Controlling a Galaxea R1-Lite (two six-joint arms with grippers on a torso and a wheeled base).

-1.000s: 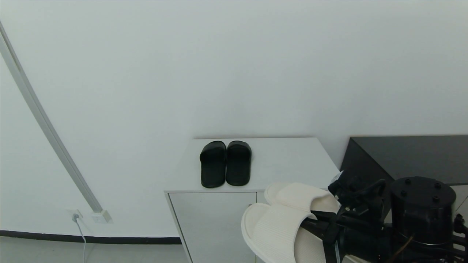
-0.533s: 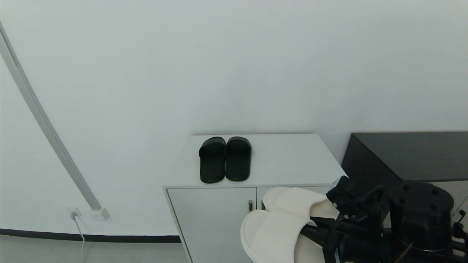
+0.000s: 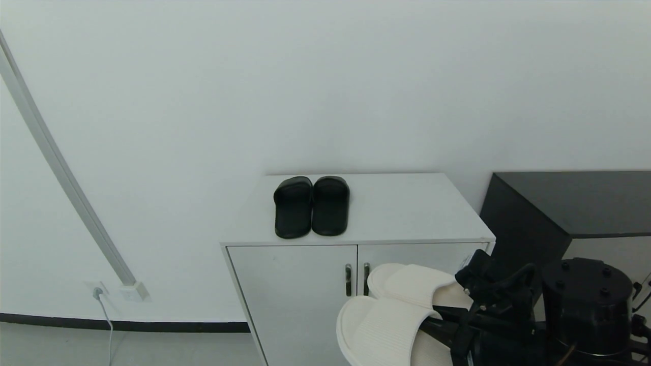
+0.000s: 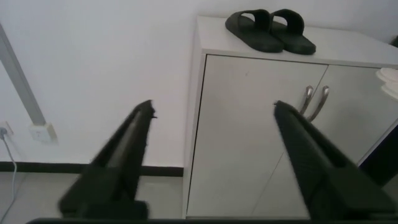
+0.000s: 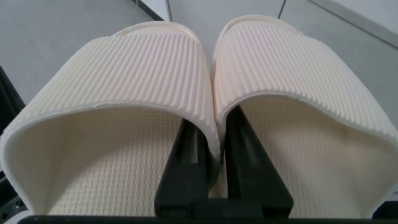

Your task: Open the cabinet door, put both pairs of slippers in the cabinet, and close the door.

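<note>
Head view — doors shut, white pair held

Cabinet [image 3: 407, 208] closed; black slippers [image 3: 311, 206] sit on its top. Right gripper [image 5: 211, 158] pinches the white slippers [image 3: 402, 305] by their adjoining inner walls, close before the right door [image 3: 422, 254]. Left gripper [image 4: 212, 107] gapes wide, facing the twin handles [image 3: 348, 279]. Step judged: door opening. Next — left fingers onto a handle. The held pair crowds the right door's swing; open floor [image 3: 127, 351] lies to the cabinet's left.

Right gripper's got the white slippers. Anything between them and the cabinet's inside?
Yes: both cabinet doors are shut. The white slippers sit clamped in the right gripper, in front of the right door. The left gripper is open, holding nothing.
</note>
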